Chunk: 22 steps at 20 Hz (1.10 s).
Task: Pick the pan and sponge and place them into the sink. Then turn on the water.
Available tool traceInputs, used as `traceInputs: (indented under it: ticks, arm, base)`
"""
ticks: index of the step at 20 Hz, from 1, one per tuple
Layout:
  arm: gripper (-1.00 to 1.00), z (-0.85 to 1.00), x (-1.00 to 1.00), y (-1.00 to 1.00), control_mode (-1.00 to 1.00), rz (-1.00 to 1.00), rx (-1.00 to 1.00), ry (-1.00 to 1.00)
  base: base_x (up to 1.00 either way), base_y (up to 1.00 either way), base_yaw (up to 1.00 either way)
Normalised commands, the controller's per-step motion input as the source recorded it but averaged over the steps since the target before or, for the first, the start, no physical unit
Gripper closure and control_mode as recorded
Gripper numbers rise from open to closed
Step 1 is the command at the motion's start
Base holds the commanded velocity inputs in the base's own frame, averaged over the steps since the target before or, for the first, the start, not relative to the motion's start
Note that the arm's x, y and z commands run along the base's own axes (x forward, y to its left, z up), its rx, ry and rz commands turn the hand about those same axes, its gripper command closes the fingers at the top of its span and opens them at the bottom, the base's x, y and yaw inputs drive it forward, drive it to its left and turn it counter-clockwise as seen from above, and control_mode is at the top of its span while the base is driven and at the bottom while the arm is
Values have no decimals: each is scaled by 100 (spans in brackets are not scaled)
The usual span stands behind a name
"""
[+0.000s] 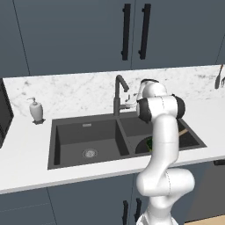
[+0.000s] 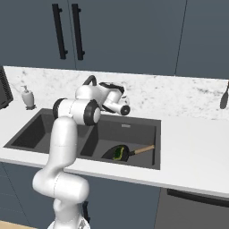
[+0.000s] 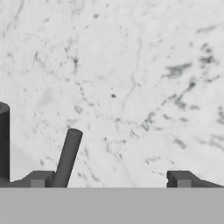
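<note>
1. Left base view: the arm reaches over the sink (image 1: 70, 132) toward the faucet (image 1: 118, 94), which stands on the white surface (image 1: 26, 149) behind the divider. That placement suggests the water step is in hand. The pan's wooden handle (image 1: 183, 131) pokes out past the arm in the right basin. A soap dispenser (image 1: 36, 110) stands well apart to the left.

2. Right base view: the pan (image 2: 120, 153) lies in the right basin with the sponge (image 2: 118, 153) in it, so both placements look done. No water runs.

3. Hand view: the end effector (image 3: 110, 177) faces the marble backsplash (image 3: 131, 78), its fingertips (image 3: 178, 179) spread wide and holding nothing. A slanted dark rod, likely the faucet lever (image 3: 66, 157), sits just beside the left fingertip, probably lined up for a nudge.
</note>
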Motion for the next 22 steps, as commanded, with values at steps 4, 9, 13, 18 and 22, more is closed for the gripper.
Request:
traceInputs:
  ticks: [4,9,13,18,22]
  arm:
    - [-100,2,0,-100,-100,0,2,1]
    - [-100,14,0,-100,-100,0,0,8]
    - [-100,25,0,-100,-100,-2,0,13]
    - [-100,19,0,-100,-100,-5,1,11]
    - [-100,19,-3,-100,-100,-4,3,8]
  base:
    - [0,0,0]
    - [0,0,0]
    - [0,0,0]
    - [0,0,0]
    - [0,0,0]
